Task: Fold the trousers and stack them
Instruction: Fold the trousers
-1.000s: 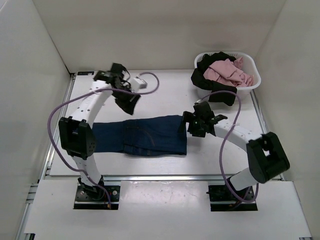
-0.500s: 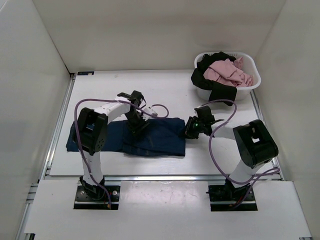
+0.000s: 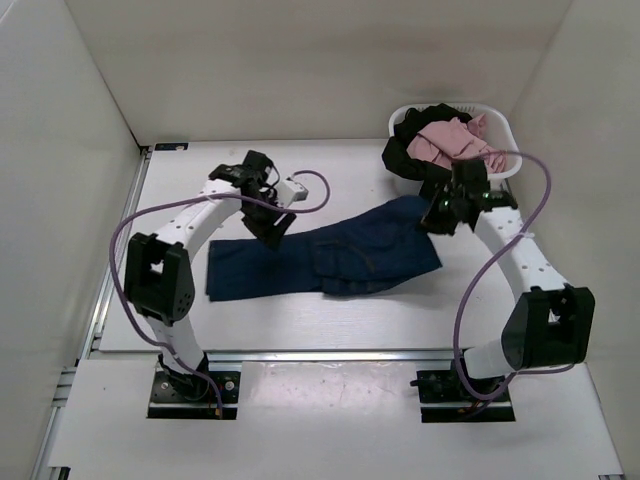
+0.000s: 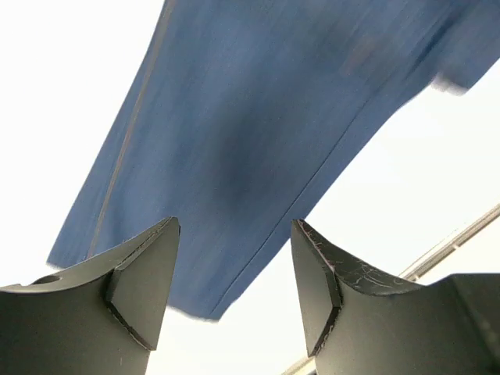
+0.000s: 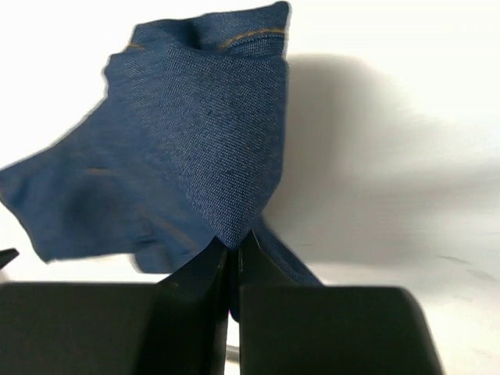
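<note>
The trousers [image 3: 330,262] lie stretched across the surface [image 3: 340,180], their waist corner held up at the right by the right gripper [image 5: 233,248], jaws clenched on the denim. The left gripper [image 4: 234,258] hovers over the leg, jaws released. Likely the straightening step; next, lay them flat and fold.

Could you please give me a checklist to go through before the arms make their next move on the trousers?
1. Right gripper grip: ok, jaws shut on a corner of the trousers.
2. Left gripper free: ok, jaws open and empty, above a leg.
3. Trousers flat: not ok, slanted and rumpled on the table.
4. Held corner clear of the basket: cannot tell, they look close in the top view.
</note>
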Available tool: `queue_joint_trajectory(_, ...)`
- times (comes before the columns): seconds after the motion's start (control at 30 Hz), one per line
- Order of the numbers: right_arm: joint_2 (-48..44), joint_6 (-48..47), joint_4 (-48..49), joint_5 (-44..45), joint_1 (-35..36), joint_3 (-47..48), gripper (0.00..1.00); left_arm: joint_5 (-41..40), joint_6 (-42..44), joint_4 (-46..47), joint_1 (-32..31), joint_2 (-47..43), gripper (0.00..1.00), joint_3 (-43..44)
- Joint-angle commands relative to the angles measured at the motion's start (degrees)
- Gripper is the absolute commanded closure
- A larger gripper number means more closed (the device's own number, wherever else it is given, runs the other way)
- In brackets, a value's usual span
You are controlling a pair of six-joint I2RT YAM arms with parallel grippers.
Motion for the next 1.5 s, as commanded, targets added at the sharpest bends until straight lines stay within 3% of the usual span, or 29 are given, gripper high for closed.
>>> queue_joint_trajectory(0.0,-1.42,-10.87,-21.03,7.92,-0.25,16.97,1.0,-2.33,-1.97,-1.8,5.5,-2.12,0.3,-3.62)
queue_joint_trajectory(0.13,4.56,-11.34,-33.53,11.51,3.25,33.68,1.0,-2.33,-3.12,-0.48,7.1,-0.02,0.3,-6.18)
queue_joint_trajectory(0.27,14.2,-5.64,-40.55,17.38,16.31,44.95,1.0,-3.2,-5.05,2.41,5.52,3.84,0.3,-6.71)
queue_joint_trajectory(0.43,25.56,-0.08,-42.24,22.51,31.18,58.59,1.0,-0.39,-5.05,3.47,3.67,9.29,0.3,-4.25)
queue_joint_trajectory(0.5,30.49,0.71,-41.37,22.51,33.31,63.34,1.0,-1.79,-5.05,4.08,3.67,11.84,0.31,-3.46)
queue_joint_trajectory(0.63,34.54,2.03,-33.14,16.37,37.88,66.78,1.0,-4.96,-5.05,6.37,4.28,13.78,0.5,-4.16)
queue_joint_trajectory(0.9,36.39,0.8,-22.48,6.53,41.94,64.33,1.0,-4.87,-3.38,7.52,5.43,14.31,0.71,-4.78)
queue_joint_trajectory(1.03,39.46,0.1,-19.4,4.41,43.08,69.51,1.0,-4.26,-3.38,7.52,5.95,14.84,0.73,-3.98)
queue_joint_trajectory(1.3,50.09,2.21,-10.44,-4.29,43.08,68.89,1.0,-5.4,-3.38,7.52,7.62,14.93,0.71,-3.46)
queue_joint_trajectory(1.4,52.38,2.21,-8.24,-3.34,43.08,68.38,0.85,-7.24,-4.08,6.99,9.02,15.45,0.67,-2.94)
queue_joint_trajectory(1.43,52.39,2.73,-7.45,-2.72,43.08,68.37,0.67,-8.12,-4.09,6.99,9.55,15.46,0.64,-2.93)
queue_joint_trajectory(1.47,52.39,2.74,-6.74,-2.72,43.08,68.37,0.58,-9.17,-4.87,6.99,10.25,15.46,0.61,-2.93)
